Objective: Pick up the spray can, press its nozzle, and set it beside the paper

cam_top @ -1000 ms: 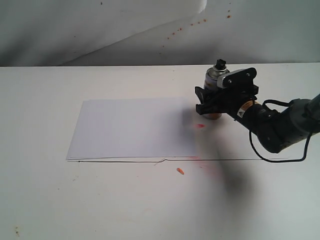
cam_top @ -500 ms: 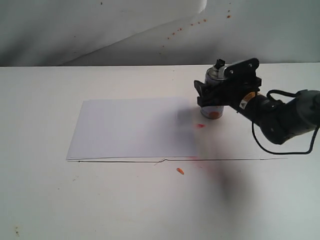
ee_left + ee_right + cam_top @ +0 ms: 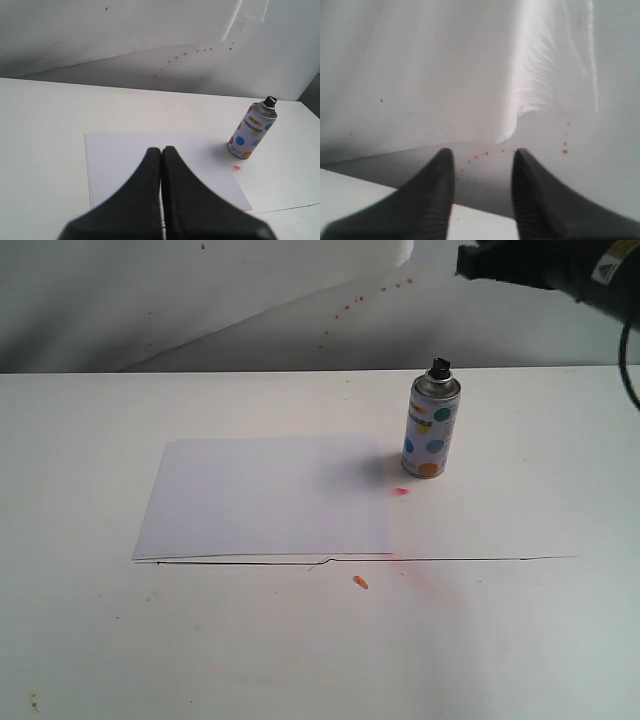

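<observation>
Two black fingers of the left gripper are pressed flat together with nothing between them, hanging on the near side of the white bench and well apart from the work. A small orange fleck lies on the bench in front of the plain white rectangular sheet of paper, which lies flat. A red smear sits at the sheet's right edge. Just behind it, the small white spray can with coloured dots and a silver domed top stands upright on the bench beside the paper, near its far right corner. Nothing touches its tiny black nozzle. High above and beyond it, the right gripper has its fingers spread and empty, facing the speckled white backdrop.

To my eye the can is set down where it belongs, so the step in hand is getting clear. Doing that well means keeping the right arm high and going up and away from the can rather than across it. The narrow can looks easy to tip, so nothing should brush it.
</observation>
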Robot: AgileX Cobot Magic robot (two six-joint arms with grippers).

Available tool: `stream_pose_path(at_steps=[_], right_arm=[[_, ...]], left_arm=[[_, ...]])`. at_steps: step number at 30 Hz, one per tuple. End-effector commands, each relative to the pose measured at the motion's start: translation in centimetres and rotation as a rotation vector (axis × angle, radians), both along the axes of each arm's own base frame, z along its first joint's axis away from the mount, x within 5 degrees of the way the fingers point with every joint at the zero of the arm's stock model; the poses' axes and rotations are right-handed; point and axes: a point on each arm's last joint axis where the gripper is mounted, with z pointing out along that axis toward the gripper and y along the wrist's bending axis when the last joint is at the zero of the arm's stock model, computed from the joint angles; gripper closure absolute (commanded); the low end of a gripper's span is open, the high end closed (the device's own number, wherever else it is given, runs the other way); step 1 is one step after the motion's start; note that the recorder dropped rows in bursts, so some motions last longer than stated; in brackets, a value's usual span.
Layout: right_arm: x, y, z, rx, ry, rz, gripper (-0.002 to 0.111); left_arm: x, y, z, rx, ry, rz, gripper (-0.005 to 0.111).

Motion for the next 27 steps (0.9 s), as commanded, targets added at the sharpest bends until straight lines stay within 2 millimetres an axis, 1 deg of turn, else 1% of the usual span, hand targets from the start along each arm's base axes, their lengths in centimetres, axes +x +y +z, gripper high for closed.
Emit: stream_pose_path(at_steps=[1,2,3,4,5,10,13,16,19,22,27], right_arm=[[-3.6,-1.5,2.7,0.028,0.149,-0.091,0.108],[-4.9,-1.9,3.5,0.031,0.135,-0.095,0.108],[-5.7,-2.0,4.0,0.037,0.119,-0.094,0.108],[-7.4,-2.4,4.6,0.045,0.091,-0.093,0.108],[-8.2,-2.6,4.7,0.05,0.082,-0.093,0.108],[-13.5,-3.7,4.5,0.178,0.062,-0.103,0.108],[-16.0,-4.2,4.3,0.213,0.035,-0.102,0.108],[-18.0,-4.7,4.2,0.223,-0.003,-0.098,0.108],[-19.6,-5.0,4.5,0.235,-0.048,-0.093,0.108],[-20.6,-5.2,5.3,0.248,-0.096,-0.086,0.108],[-21.9,-5.5,6.0,0.188,-0.166,-0.082,0.108]], left_arm=[[-0.1,0.0,-0.2,0.007,0.0,0.0,0.107],[-0.1,0.0,-0.2,0.007,0.0,0.0,0.107],[-0.1,0.0,-0.2,0.007,0.0,0.0,0.107],[-0.1,0.0,-0.2,0.007,0.0,0.0,0.107],[-0.1,0.0,-0.2,0.007,0.0,0.0,0.107],[-0.1,0.0,-0.2,0.007,0.0,0.0,0.107],[-0.1,0.0,-0.2,0.008,-0.001,-0.001,0.107],[-0.1,0.0,-0.2,0.008,-0.001,-0.001,0.107],[-0.1,0.0,-0.2,0.008,-0.001,-0.001,0.107],[-0.1,0.0,-0.2,0.008,-0.001,-0.001,0.107],[-0.1,0.0,-0.2,0.006,0.0,0.0,0.107]])
